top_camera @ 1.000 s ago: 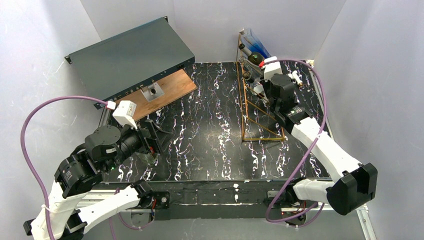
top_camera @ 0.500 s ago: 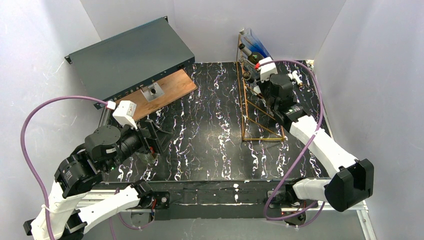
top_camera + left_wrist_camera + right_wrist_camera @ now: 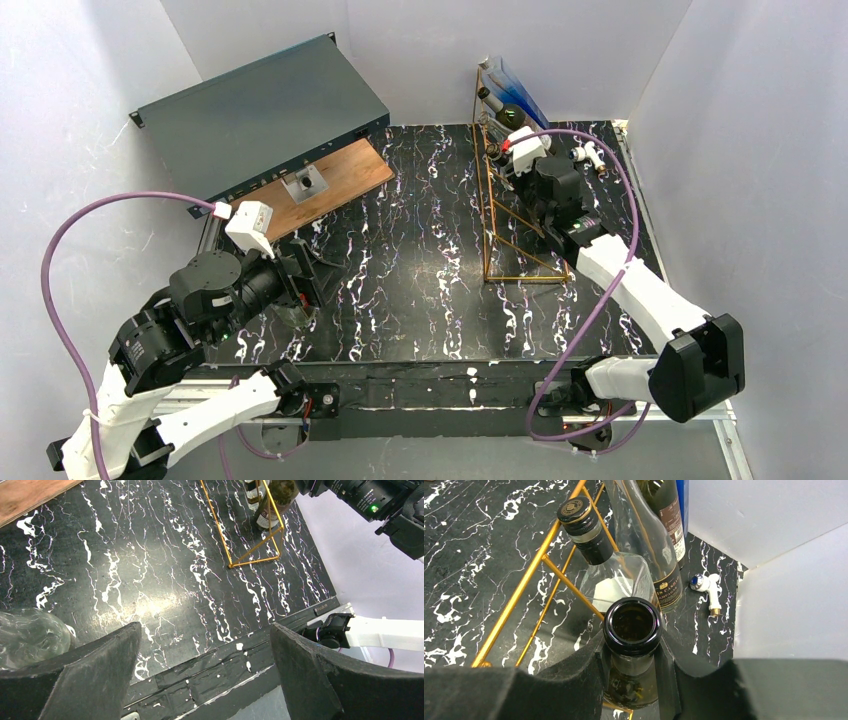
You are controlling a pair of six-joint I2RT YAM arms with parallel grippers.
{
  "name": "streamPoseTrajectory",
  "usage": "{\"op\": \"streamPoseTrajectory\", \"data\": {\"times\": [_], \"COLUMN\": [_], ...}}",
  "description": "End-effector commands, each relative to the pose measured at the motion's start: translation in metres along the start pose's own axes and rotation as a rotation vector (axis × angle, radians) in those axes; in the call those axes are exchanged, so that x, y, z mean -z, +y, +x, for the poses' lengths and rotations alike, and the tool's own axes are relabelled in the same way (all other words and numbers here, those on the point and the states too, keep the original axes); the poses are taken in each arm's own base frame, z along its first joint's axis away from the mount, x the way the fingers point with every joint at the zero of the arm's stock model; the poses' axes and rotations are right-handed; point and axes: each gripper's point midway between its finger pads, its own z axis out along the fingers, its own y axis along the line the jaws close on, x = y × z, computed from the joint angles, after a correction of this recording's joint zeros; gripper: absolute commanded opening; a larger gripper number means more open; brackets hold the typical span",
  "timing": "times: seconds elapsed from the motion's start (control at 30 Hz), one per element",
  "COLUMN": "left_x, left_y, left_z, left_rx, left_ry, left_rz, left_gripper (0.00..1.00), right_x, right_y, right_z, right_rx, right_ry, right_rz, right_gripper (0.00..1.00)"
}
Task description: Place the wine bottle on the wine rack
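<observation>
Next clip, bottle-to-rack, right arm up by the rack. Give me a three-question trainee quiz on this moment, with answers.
1. True or false: the left arm's jaws stand open with nothing between them.
2. What do the right arm's jaws hold? A) the neck of an uncorked dark wine bottle; B) a capped clear bottle; C) a white stopper.
3. Fill in: the gold wine rack stands on the table's ___ half, by the robot's own sides.
Key: 1 true; 2 A; 3 right.
</observation>
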Motion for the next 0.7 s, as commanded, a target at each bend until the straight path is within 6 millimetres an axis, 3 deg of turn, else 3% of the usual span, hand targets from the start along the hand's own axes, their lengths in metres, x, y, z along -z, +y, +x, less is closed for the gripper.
{"op": "streamPoseTrajectory", "data": {"times": [0.0, 0.23, 0.3, 0.67], "left_x": [-0.003, 0.000, 0.000, -0.005], "left_y": [0.002, 0.004, 0.005, 0.001], "left_z": [0.003, 0.004, 0.004, 0.003], "left_rx": [-0.008, 0.000, 0.001, -0.007], "left_ry": [0.008, -0.002, -0.004, 0.010], "left_rz": [-0.008, -0.007, -0.008, -0.005], "left_gripper": [0.99, 0.99, 0.99, 0.99], "right_x": [0.005, 0.002, 0.001, 0.005], "right_y": [-0.023, -0.017, -0.013, 0.004], "right_z": [-0.040, -0.034, -0.033, -0.026], "right_rx": [0.001, 0.006, 0.003, -0.009], "right_ry": [-0.134, -0.103, -0.090, -0.015], "right_rz": [0.068, 0.042, 0.014, -0.086], "right_gripper": [0.01, 0.02, 0.09, 0.22]}}
